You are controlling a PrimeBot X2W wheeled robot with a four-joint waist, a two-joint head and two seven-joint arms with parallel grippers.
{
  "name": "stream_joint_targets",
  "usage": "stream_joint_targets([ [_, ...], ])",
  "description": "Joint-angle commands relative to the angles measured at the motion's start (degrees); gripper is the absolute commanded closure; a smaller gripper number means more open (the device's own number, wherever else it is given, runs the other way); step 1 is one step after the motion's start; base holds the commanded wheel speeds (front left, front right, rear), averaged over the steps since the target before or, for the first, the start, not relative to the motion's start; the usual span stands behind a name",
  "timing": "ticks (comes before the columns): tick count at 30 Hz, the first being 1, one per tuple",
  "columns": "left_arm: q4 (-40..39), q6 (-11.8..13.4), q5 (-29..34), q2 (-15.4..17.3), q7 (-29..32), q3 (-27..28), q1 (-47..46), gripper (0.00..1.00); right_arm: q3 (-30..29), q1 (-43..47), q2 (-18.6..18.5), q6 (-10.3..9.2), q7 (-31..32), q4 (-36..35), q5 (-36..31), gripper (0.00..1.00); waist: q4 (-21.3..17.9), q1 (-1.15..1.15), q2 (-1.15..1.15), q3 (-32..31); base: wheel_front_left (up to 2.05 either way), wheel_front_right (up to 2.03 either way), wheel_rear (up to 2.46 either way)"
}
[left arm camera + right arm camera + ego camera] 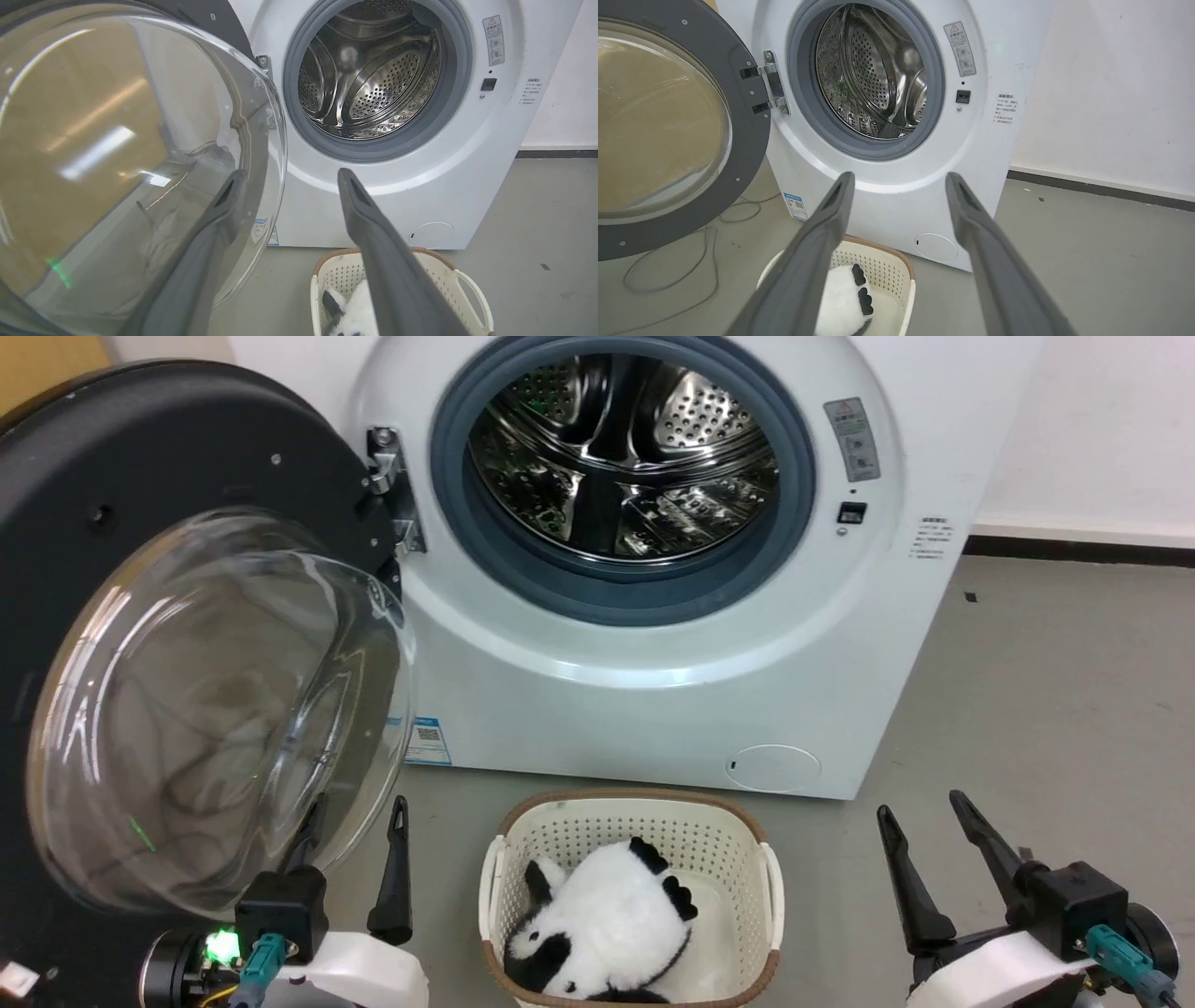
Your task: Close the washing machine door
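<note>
The washing machine door (pixel 140 448) stands swung wide open at the left, its clear glass bowl bulging toward me, hinged to the white washing machine (pixel 653 709). The steel drum shows inside the round opening. My left gripper (pixel 359 807) is open low beside the door; one finger shows through the bowl's lower edge, the other is clear of it. In the left wrist view the door (pixel 117 140) covers the left half, the left gripper (pixel 292 172) points at the washing machine (pixel 467 177). My right gripper (pixel 920 805) is open at the lower right. The right gripper (pixel 900 175) faces the washing machine (pixel 896 205) and the door (pixel 742 116).
A cream basket (pixel 635 821) holding a black-and-white panda toy (pixel 607 915) sits on the floor just in front of the machine, between my arms. A cable (pixel 668 275) lies on the floor under the door. Bare grey floor (pixel 1055 709) stretches right, up to a white wall.
</note>
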Motion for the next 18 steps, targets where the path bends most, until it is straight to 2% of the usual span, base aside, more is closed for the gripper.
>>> stream_joint_targets([
  [1,-0.4,0.2,-0.1,0.2,-0.7,0.0,0.7,0.00,0.3,0.6,-0.2,0.01,-0.7,-0.3,0.5,0.00,0.7,0.00,0.00,-0.1,0.00,0.00,0.00],
  [18,-1.2,0.4,-0.1,0.4,-2.6,-0.5,1.4,0.00,1.7,1.1,-0.7,0.02,-2.6,-0.6,2.3,0.00,6.3,0.00,0.00,-0.4,0.00,0.00,0.00],
])
